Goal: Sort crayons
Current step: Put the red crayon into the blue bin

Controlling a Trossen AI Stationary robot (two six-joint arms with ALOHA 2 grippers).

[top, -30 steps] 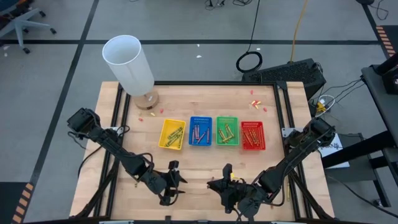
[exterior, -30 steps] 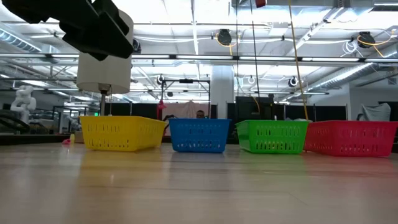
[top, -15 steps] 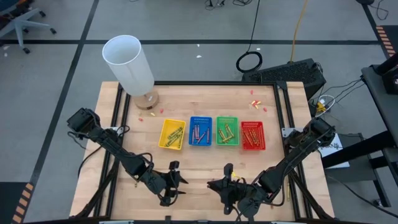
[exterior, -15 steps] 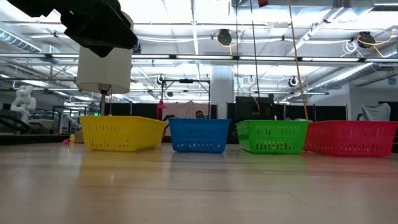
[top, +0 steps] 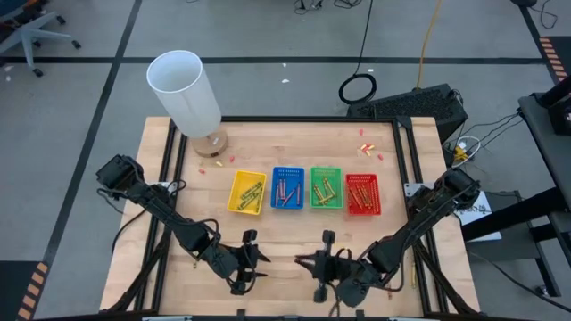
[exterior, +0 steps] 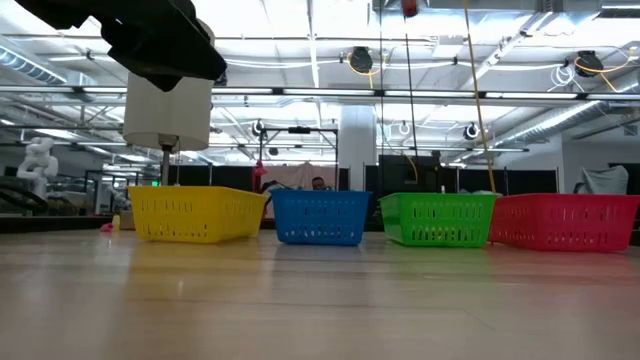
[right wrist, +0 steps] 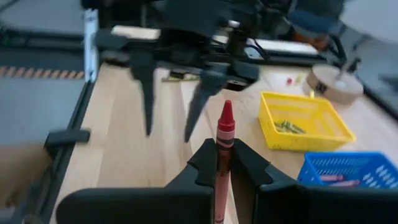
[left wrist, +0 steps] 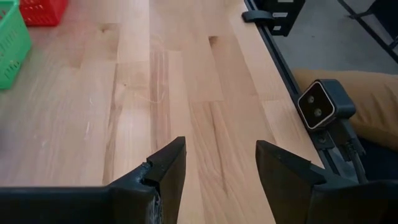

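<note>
Crayons (top: 247, 193) in trays (top: 324, 189); wooden table (top: 277, 235).

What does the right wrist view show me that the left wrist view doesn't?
Right wrist view only: the right tool shut on a red wax crayon standing upright between its fingers, the yellow plastic tray with a few crayons, a corner of the blue plastic tray, and the left arm's open tool ahead.

Left wrist view only: corners of the green plastic tray and red plastic tray, and a small camera at the table's edge.

Both: the bare wooden table.
</note>
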